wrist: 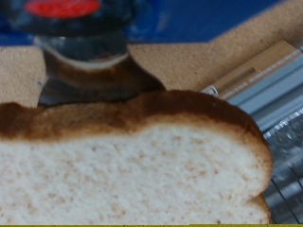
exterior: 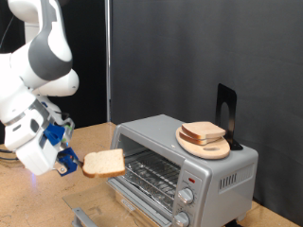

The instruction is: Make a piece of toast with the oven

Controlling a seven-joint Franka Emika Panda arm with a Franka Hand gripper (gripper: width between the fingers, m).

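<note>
My gripper [exterior: 76, 164] is shut on the handle of a spatula that carries the piece of toast [exterior: 104, 163], a pale tan slice with a brown crust, and holds it roughly level in the air at the exterior view's left of the oven [exterior: 189, 161]. The oven is silver-grey, its door hangs open and its wire rack [exterior: 151, 173] shows inside. Round knobs [exterior: 187, 198] sit at its front right. In the wrist view the toast [wrist: 133, 161] fills most of the picture, with the spatula's dark handle and metal neck at its crust edge and the oven's rack [wrist: 284, 161] beyond.
A round wooden plate [exterior: 216, 149] with two stacked bread slices [exterior: 202, 131] sits on the oven's top, next to a black upright stand [exterior: 226, 112]. The wooden table [exterior: 38, 203] runs below the gripper. A dark curtain hangs behind.
</note>
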